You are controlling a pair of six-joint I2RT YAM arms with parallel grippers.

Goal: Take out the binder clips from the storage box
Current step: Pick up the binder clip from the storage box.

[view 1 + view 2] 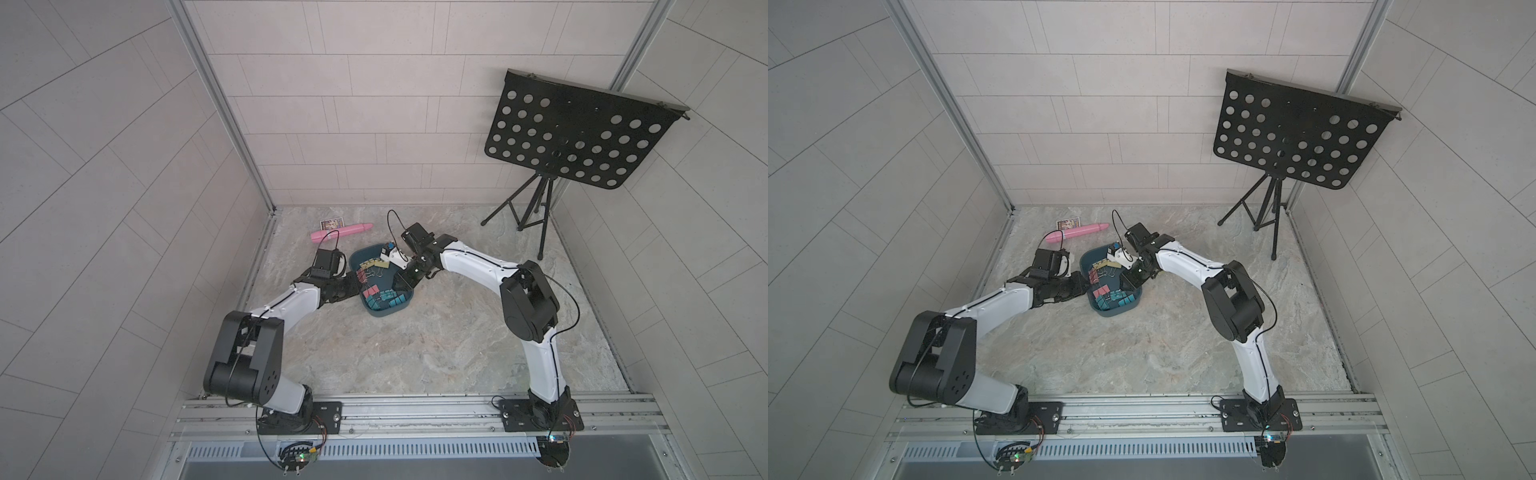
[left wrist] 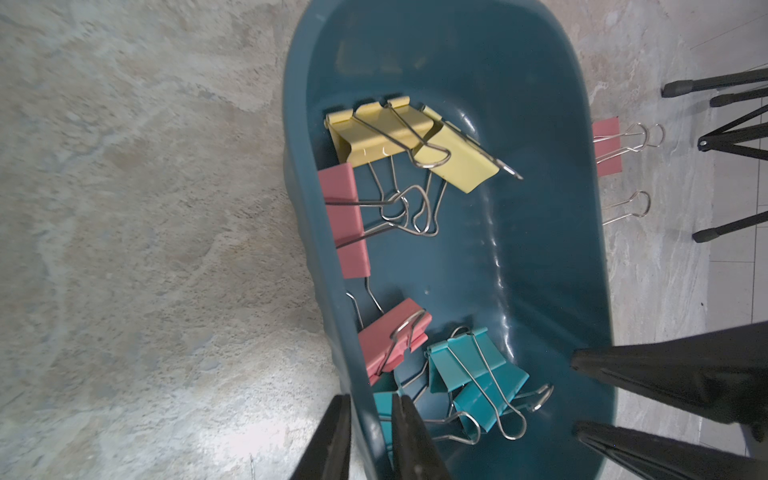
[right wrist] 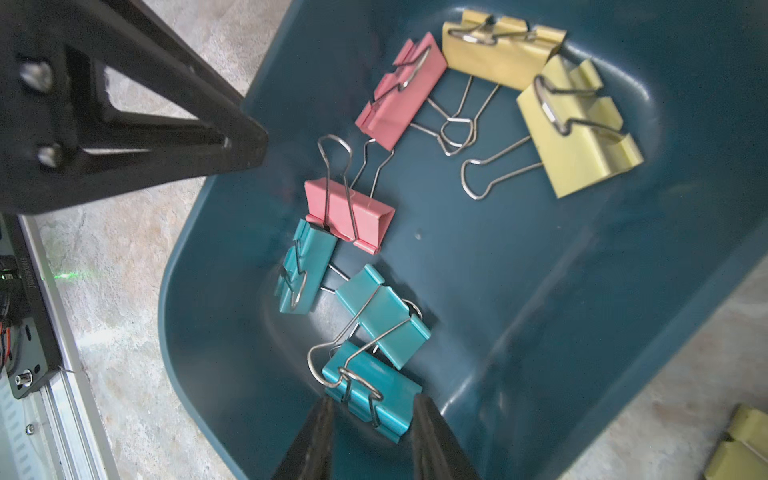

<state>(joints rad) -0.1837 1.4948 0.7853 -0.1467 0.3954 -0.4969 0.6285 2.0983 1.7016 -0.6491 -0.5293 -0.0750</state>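
The dark teal storage box (image 1: pixel 400 308) (image 1: pixel 1123 311) sits mid-table between both arms. Several binder clips lie inside: yellow ones (image 2: pixel 382 129), pink ones (image 2: pixel 345 216) and teal ones (image 2: pixel 478 365). My left gripper (image 2: pixel 372 399) (image 1: pixel 358 286) is shut on the box's near wall (image 2: pixel 299 174), one finger outside and one inside. My right gripper (image 3: pixel 372 399) (image 1: pixel 395 287) reaches into the box (image 3: pixel 519 291), its fingers open and still short of a teal binder clip (image 3: pixel 382 390) at the box's corner.
A pink binder clip (image 2: pixel 606 145) and a yellow one (image 3: pixel 739 449) lie on the table outside the box. A pink crayon-shaped tube (image 1: pixel 340 232) and small card (image 1: pixel 332 223) lie at the back left. A black music stand (image 1: pixel 582 133) stands at the back right.
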